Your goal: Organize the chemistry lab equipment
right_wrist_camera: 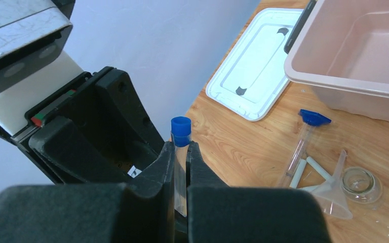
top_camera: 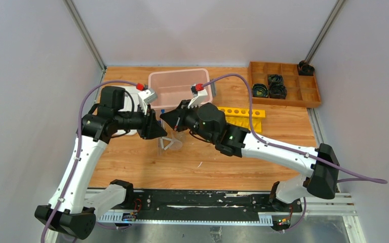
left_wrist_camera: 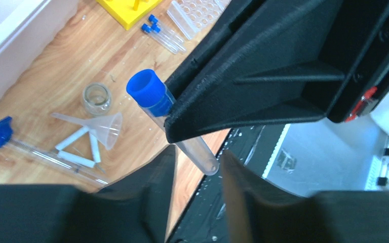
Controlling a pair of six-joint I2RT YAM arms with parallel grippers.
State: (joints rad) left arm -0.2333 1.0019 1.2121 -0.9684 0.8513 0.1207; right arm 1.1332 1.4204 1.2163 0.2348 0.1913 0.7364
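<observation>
Pale grey walls box in a wooden worktop (top_camera: 147, 167), and a pink tub (top_camera: 174, 93) sits at its far middle. Just in front of the tub, toward its left corner, the two pincers meet above the wood.

The right pincer (right_wrist_camera: 181, 152) is clamped on a small clear tube (right_wrist_camera: 181, 174). It grips the body just below the blue cap (right_wrist_camera: 181, 130), which stands free above the fingertips, and the tube is held off the worktop. The left pincer (left_wrist_camera: 197, 157) faces it with its fingers slightly apart. The tube's rounded bottom end sits in the gap between their tips; whether either finger touches it I cannot tell.

On the wood in front of the tub, a funnel (left_wrist_camera: 109, 129) lies on its side with a clear beaker (left_wrist_camera: 96, 97) upright just beside it. A thin rod (right_wrist_camera: 298, 149) lies there too, its blue end toward the tub. To the right of the tub rests the yellow six-hole tube rack (top_camera: 243, 115), with a clear rack (left_wrist_camera: 195, 12) and two more capped tubes (left_wrist_camera: 164, 34) beside it. A white lid (right_wrist_camera: 248, 76) lies flat at the tub's left side. Far to the tub's right, a wooden tray (top_camera: 309, 94) holds black rings (top_camera: 277, 91).
</observation>
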